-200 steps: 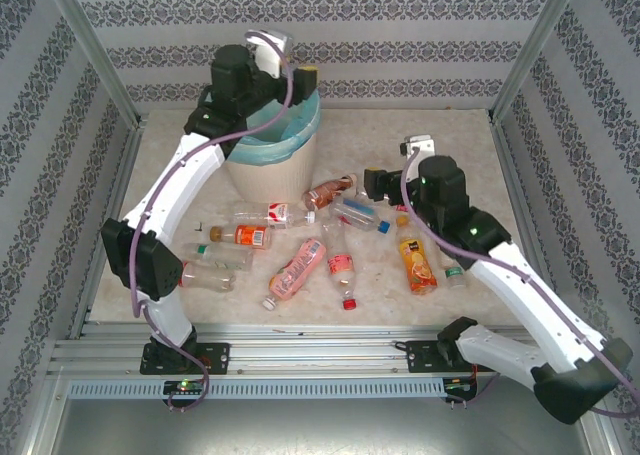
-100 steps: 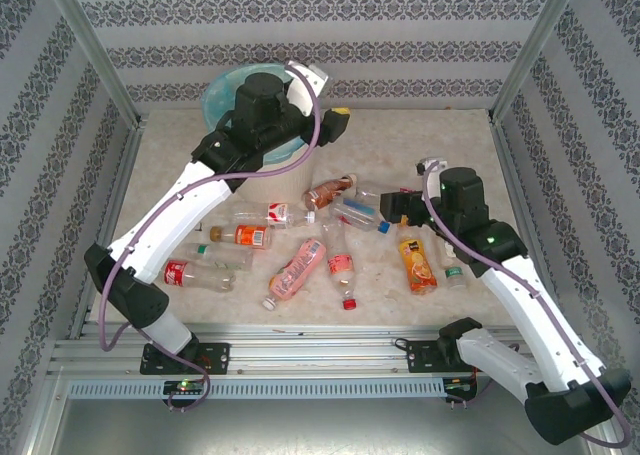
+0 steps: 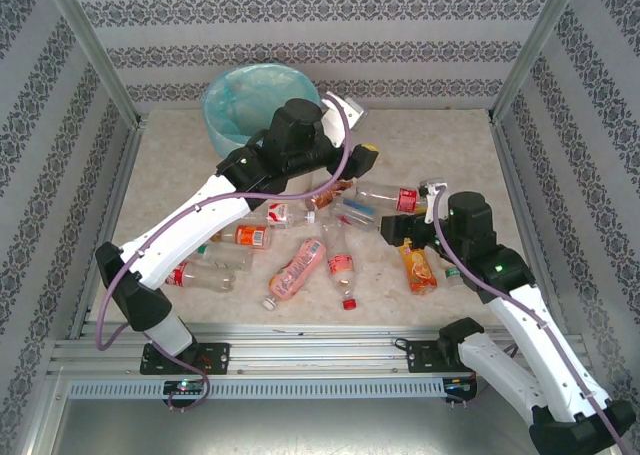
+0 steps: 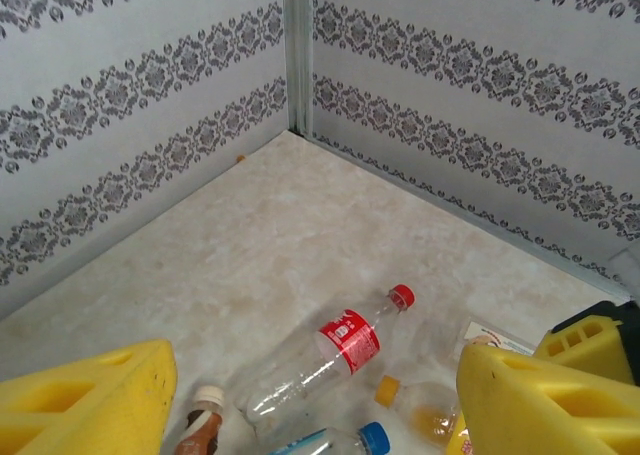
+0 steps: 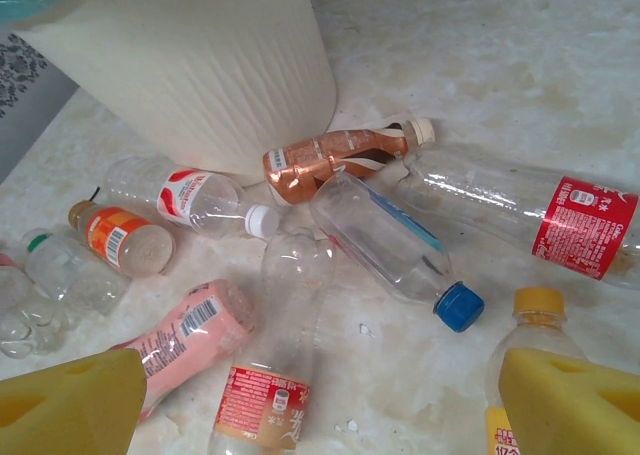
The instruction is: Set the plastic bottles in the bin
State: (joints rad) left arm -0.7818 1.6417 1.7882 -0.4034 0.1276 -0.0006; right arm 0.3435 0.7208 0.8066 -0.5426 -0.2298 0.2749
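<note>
bin (image 3: 218, 115) sat upper left, mouth up, at the pile's edge, probably for short drops. Left jaws hung part open and empty right of it, above a red-label bottle (image 4: 350, 340). plastic bottles (image 3: 297, 272) lay loose mid-frame on the surface (image 3: 440, 145). Right jaws, centre-right, stood open and empty over them, likely lining up a pick.

Seen from above, the bin (image 3: 225, 115) stands at the upper left of the table (image 3: 450, 135), close to the back wall (image 3: 420, 35). The plastic bottles (image 3: 297, 272) lie on their sides across the middle of the frame, below and right of the bin, from lower left to right of centre. In the right wrist view the bin takes the upper left. The nearest bottle (image 5: 335, 157) lies just below its wall at upper centre, and the others spread below and to either side.
</note>
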